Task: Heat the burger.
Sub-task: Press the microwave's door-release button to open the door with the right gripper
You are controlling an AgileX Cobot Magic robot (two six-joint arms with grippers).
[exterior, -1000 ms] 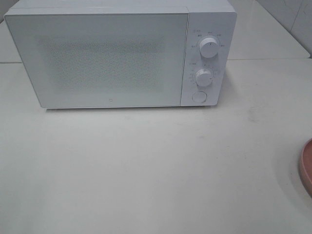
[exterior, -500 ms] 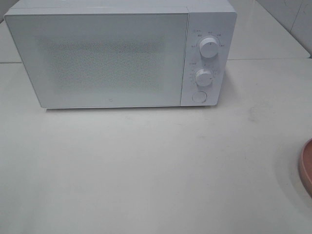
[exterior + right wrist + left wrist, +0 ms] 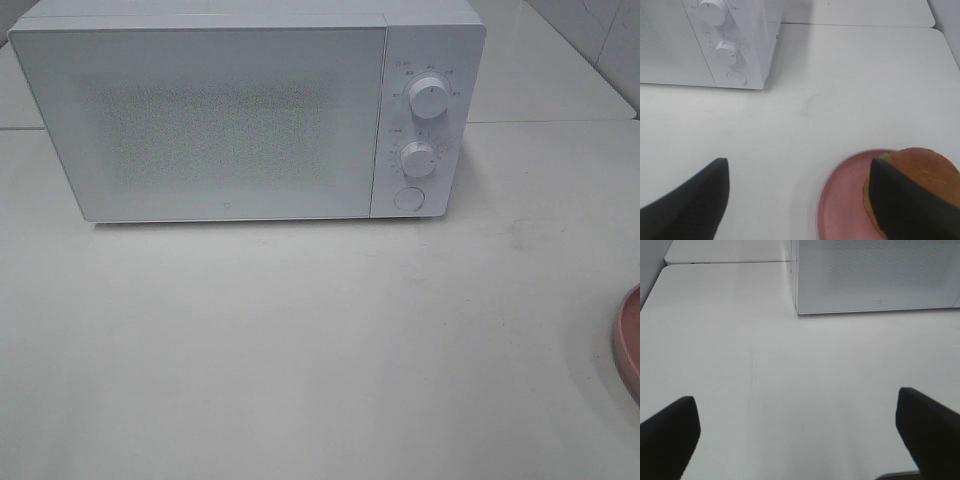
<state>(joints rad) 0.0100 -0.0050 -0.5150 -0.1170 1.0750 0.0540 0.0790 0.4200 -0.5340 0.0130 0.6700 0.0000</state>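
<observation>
The burger (image 3: pixel 925 172), with a golden-brown bun and a green lettuce edge, sits on a pink plate (image 3: pixel 840 212) in the right wrist view. My right gripper (image 3: pixel 800 200) is open above the table. One of its dark fingers (image 3: pixel 902 202) overlaps the burger's near side, and nothing sits between the fingers. My left gripper (image 3: pixel 800 435) is wide open over bare table, short of the microwave's (image 3: pixel 875 275) front corner. In the exterior high view only the plate's rim (image 3: pixel 628 345) shows at the right edge, and neither gripper appears there.
The white microwave (image 3: pixel 200 120) stands at the back of the table with its door closed. Two knobs (image 3: pixel 428 97) (image 3: pixel 417 160) and a round button (image 3: pixel 407 198) sit on its right panel. White table (image 3: pixel 300 350) stretches in front of it.
</observation>
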